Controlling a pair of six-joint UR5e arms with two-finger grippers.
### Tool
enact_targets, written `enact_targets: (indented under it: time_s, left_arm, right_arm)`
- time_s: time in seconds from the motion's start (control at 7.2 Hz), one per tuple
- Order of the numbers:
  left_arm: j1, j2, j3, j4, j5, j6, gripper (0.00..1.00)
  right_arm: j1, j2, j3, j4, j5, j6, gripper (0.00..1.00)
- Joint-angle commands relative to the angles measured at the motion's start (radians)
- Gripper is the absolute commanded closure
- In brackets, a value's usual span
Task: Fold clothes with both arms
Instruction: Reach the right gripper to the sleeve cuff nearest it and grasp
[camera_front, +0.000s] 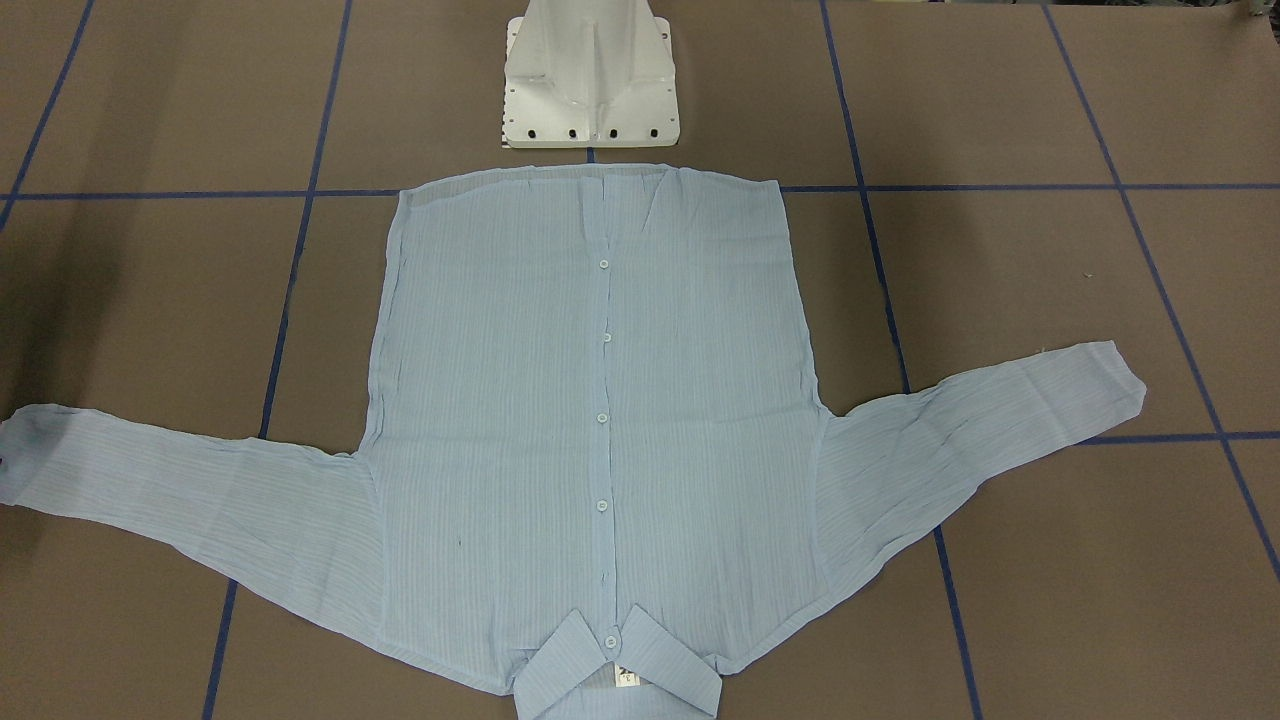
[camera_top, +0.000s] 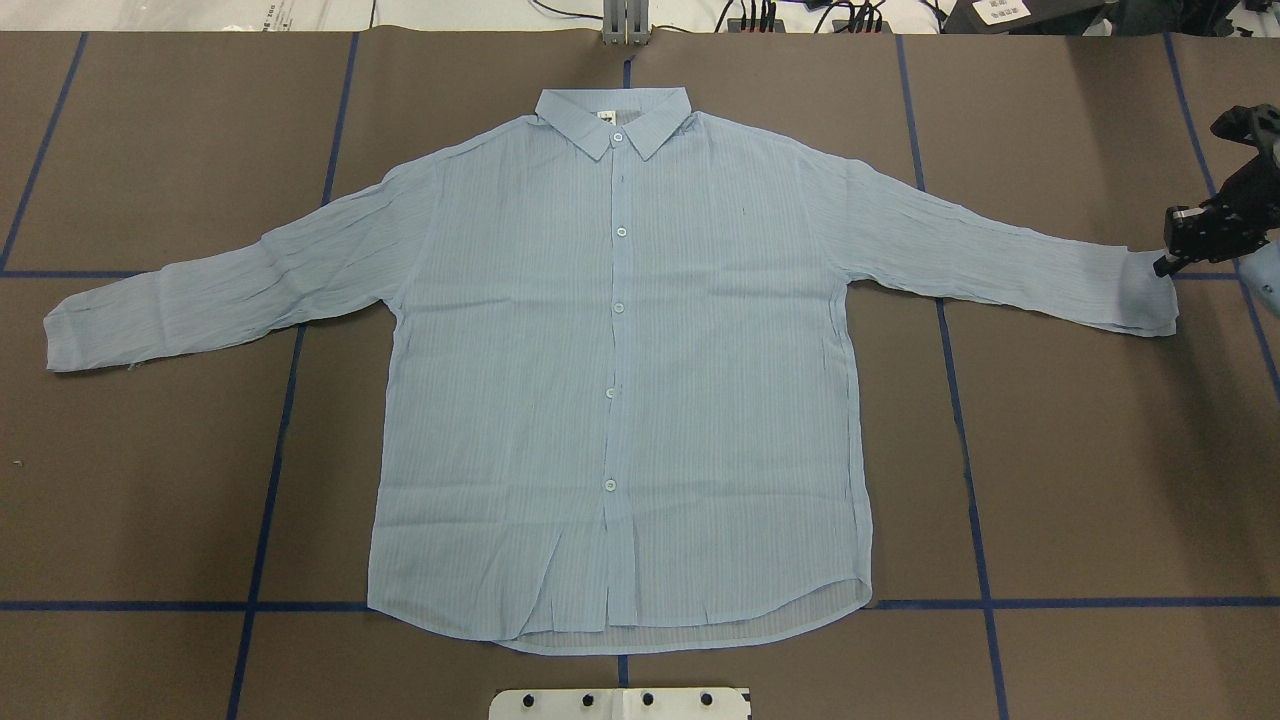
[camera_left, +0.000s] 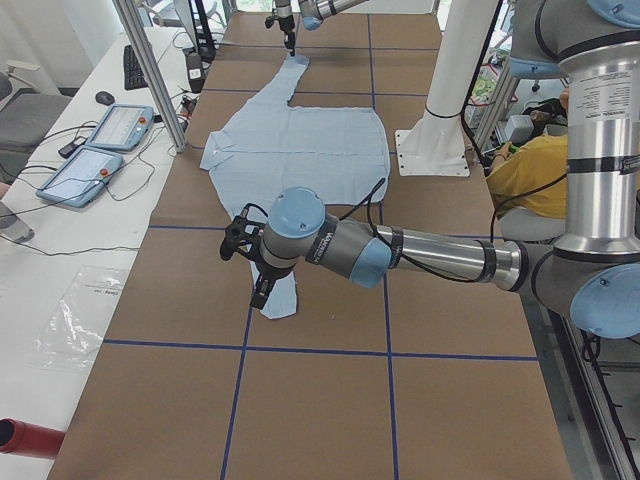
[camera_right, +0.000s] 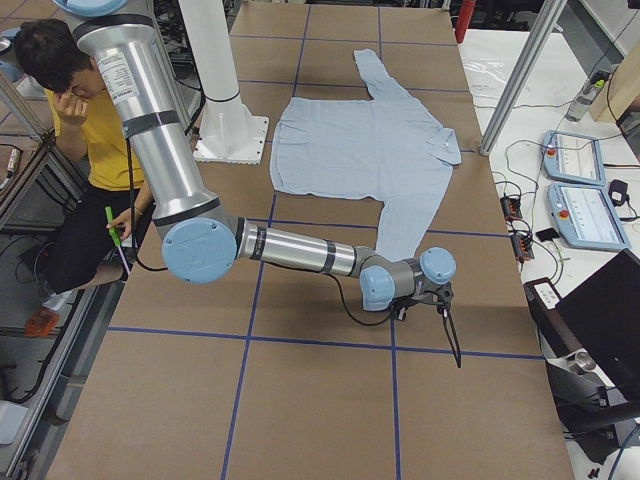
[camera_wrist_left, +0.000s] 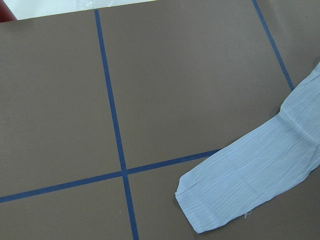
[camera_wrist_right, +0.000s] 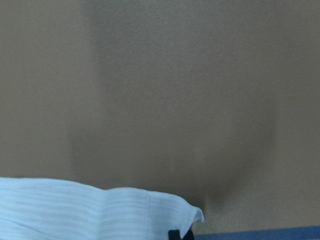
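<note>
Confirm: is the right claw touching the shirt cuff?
Yes. Overhead, the right claw tip meets the shirt cuff edge; wrist view shows the cloth at its fingertips.

A thin light blue striped shirt sleeve (camera_wrist_right: 90, 210) lies at lower left on a matte brown table surface (camera_wrist_right: 160, 90), a small black part (camera_wrist_right: 180, 235) and blue tape line (camera_wrist_right: 260, 234) just beside its corner

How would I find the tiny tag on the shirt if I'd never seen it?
Find the light blue shirt spread flat on the brown table. Go to its pointed collar, at the end away from the white base. The tag is the small white rectangle just inside it, unlike the round buttons down the front.
</note>
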Motion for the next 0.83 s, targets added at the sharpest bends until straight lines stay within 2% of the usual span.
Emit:
enact_targets:
  time_s: [0.0, 0.28, 0.42, 0.56, 0.69]
  left_arm:
    - [0.000, 0.001, -0.001, 0.001, -0.008, -0.001, 0.00]
    - [0.001, 0.009, -0.002, 0.001, -0.017, -0.003, 0.00]
    - [0.000, 0.009, -0.004, 0.000, -0.019, -0.003, 0.00]
    - [0.001, 0.009, -0.007, 0.000, -0.043, -0.003, 0.00]
    - [0.000, 0.009, -0.020, 0.001, -0.043, -0.003, 0.00]
  right_arm:
    - [0.023, -0.010, 0.103, -0.011, 0.067, 0.026, 1.00]
    - [-0.001, -0.004, 0.299, 0.007, 0.054, 0.446, 1.00]
    - [-0.006, 0.002, 0.374, 0.023, 0.054, 0.568, 1.00]
    - [-0.042, 0.039, 0.413, 0.024, 0.049, 0.682, 1.00]
    - [-0.114, 0.133, 0.433, 0.024, -0.024, 0.830, 1.00]
